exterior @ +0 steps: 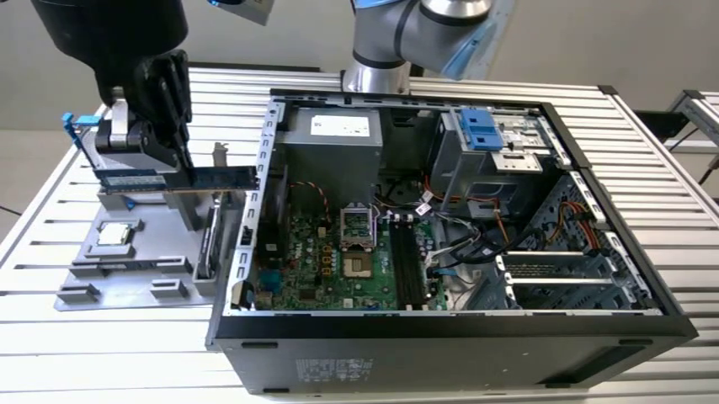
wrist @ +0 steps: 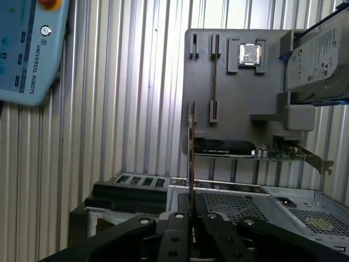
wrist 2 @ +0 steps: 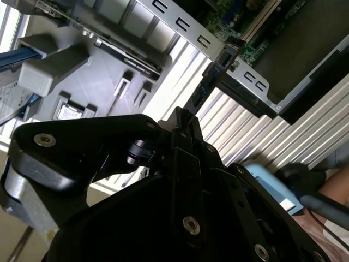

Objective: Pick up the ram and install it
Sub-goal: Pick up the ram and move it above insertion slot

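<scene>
- Gripper (exterior: 148,168): upper left of the exterior view, jaws clamped on the ram (exterior: 219,178).
- Ram: held level and lengthwise above the grey parts tray (exterior: 135,261). Its far end is just beside the case wall (exterior: 266,160).
- Step, judged: transfer toward the memory slots (exterior: 407,261). It calls for a square grip, a level stick and no twist.
- Edges: the case wall rim is close and cables (exterior: 472,227) crowd the slots.
- Open room: above the case.

I worked in a robotics lab or test workshop. My base (exterior: 376,77) rose at the top centre of a slatted aluminium table (exterior: 663,168), and an opened computer case (exterior: 450,345) sat mid-frame. A grey parts fixture (exterior: 135,261) lay at the exterior view's left, and a teach pendant (wrist: 27,49) rested on the slats in the first wrist view.
</scene>
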Motion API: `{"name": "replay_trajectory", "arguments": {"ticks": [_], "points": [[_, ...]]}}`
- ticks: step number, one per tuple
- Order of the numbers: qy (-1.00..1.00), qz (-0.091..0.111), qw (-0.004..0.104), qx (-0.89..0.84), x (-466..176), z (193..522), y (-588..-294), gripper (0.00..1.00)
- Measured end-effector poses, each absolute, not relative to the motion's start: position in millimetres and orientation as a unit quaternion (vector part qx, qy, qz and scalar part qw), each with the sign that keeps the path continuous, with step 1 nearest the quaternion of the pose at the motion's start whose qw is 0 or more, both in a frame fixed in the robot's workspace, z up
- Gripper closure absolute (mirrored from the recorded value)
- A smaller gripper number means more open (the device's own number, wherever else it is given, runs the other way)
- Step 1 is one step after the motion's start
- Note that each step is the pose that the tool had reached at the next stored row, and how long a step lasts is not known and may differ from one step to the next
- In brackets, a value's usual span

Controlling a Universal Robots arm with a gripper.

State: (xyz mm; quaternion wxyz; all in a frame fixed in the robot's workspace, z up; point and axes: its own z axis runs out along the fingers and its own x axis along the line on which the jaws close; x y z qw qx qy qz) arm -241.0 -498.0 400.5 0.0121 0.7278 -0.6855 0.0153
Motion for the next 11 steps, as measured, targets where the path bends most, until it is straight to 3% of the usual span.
{"name": "replay_trajectory", "arguments": {"ticks": [11], "points": [[-0.686, 0.015, 0.012, 0.728, -231.0, 400.5, -498.0, 1.00]]}}
